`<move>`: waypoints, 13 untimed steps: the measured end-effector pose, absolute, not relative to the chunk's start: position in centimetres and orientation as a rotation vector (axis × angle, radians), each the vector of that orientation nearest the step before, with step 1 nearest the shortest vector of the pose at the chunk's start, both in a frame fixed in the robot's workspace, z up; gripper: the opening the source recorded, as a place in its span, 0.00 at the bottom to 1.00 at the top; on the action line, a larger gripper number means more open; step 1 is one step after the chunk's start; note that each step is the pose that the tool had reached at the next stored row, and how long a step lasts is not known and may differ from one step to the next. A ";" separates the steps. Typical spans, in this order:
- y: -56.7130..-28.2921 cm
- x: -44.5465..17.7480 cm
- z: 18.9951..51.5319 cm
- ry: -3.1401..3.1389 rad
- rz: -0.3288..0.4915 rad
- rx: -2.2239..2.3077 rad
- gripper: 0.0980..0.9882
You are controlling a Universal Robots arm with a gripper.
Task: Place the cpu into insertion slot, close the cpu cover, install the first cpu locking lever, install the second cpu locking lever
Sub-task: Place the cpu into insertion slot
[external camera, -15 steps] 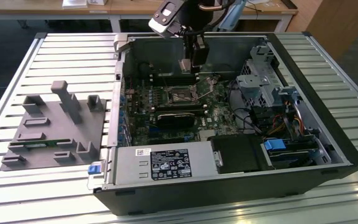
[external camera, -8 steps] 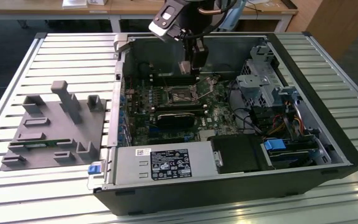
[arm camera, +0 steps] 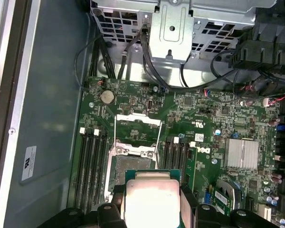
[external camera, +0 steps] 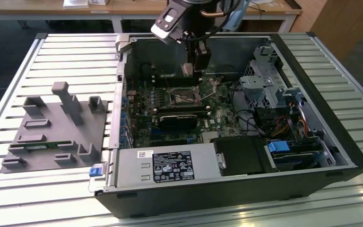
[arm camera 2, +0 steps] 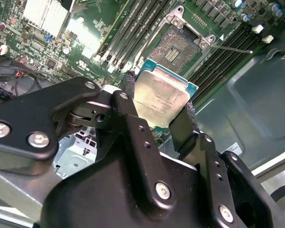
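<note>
In the upper centre of the exterior view, the black two-fingered gripper (external camera: 193, 71) pinches the small square silver-topped cpu (arm camera 2: 164, 92) by two opposite edges. The dark-centred, silver-rimmed square insertion slot (external camera: 183, 98) in the green board (external camera: 222, 116) lies just below in frame, apart, uncovered.

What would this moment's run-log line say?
gripper: shut on cpu | cpu: held apart from insertion slot | insertion slot: empty | cpu cover: open

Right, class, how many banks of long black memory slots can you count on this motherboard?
2. In the first wrist view, one bank lies beside the insertion slot, the other bank on its opposite side. The cpu may hide more.
</note>
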State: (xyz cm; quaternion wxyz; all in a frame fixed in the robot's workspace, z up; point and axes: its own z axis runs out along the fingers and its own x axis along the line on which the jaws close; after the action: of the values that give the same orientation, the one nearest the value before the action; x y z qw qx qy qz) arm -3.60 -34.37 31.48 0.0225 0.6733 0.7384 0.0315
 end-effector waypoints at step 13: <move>-34.4 -3.6 31.0 2.287 0.098 2.085 0.50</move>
State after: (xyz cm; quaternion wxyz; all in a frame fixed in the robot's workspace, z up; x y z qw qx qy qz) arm -3.60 -34.37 30.97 0.0224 0.6733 0.7384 0.0315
